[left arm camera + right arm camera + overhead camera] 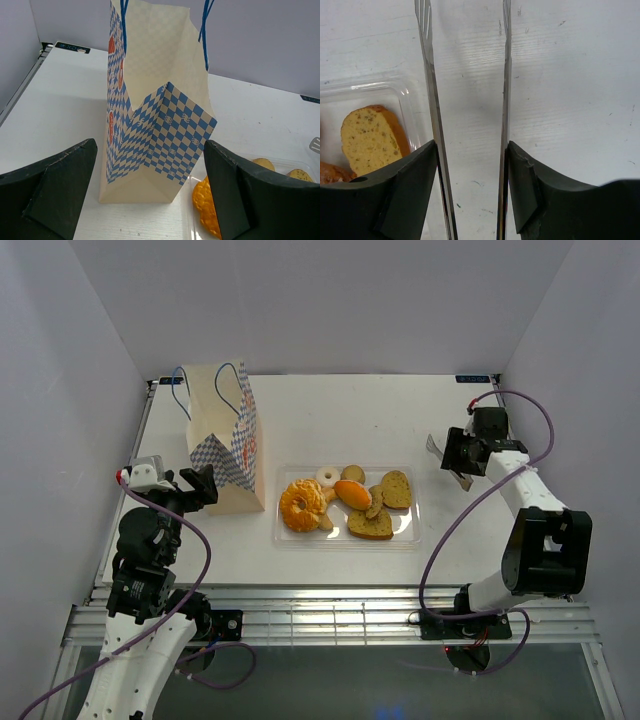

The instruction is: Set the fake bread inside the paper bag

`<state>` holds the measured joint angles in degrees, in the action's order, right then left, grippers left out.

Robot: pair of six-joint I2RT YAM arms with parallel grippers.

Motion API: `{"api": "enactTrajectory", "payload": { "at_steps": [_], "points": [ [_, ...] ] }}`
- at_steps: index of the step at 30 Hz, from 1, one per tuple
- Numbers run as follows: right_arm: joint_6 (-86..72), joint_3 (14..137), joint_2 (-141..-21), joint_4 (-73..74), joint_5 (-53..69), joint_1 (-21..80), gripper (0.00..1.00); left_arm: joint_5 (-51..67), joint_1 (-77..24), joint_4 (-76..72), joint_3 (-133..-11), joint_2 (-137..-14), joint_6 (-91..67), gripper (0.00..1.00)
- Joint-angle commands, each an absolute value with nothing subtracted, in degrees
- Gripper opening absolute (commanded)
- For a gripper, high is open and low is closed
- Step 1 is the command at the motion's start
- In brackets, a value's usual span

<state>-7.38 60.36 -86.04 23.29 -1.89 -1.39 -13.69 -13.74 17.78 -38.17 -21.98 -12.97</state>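
Tall tan paper bag, blue-white chequered sides (225, 435): stood upright at table's left, just beside tray.
Clear flat plastic tray (405, 527): held fake bread (352, 494).
Left gripper (197, 486): gaped wide, empty, facing bag.
Right gripper (470, 145): clamped on metal tongs (431, 100), blades apart; bread lay to their left, judged nearer this arm.
Orange mark on bag: unreadable.

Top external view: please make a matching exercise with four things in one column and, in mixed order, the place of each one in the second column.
Things:
1. paper bag
2. twisted ring
3. toast slice
4. metal tongs

Places:
A. left end of the tray
B. held in the right gripper
C. standing on the table, left of the tray
D. right end of the tray

Pairs: 1-C, 2-A, 3-D, 4-B
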Motion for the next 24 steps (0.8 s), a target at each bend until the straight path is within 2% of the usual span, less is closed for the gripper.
{"api": "enactTrajectory", "payload": {
  "at_steps": [1, 14, 24],
  "points": [
    [-8.1, 63.1, -83.1, 25.5, -0.5, -1.0, 0.61, -13.4, -14.1, 17.8, -37.8, -22.0, -12.8, 0.98],
    [-8.4, 64.8, -72.8, 33.9, -0.6, 3.4, 0.61, -13.8, -14.1, 17.6, -37.6, -21.5, -12.9, 0.98],
    [-8.7, 62.8, -64.3, 40.1, 5.9, 6.8, 0.58, -14.2, -14.1, 17.4, -37.4, -21.4, -13.1, 0.98]
  ]
}}
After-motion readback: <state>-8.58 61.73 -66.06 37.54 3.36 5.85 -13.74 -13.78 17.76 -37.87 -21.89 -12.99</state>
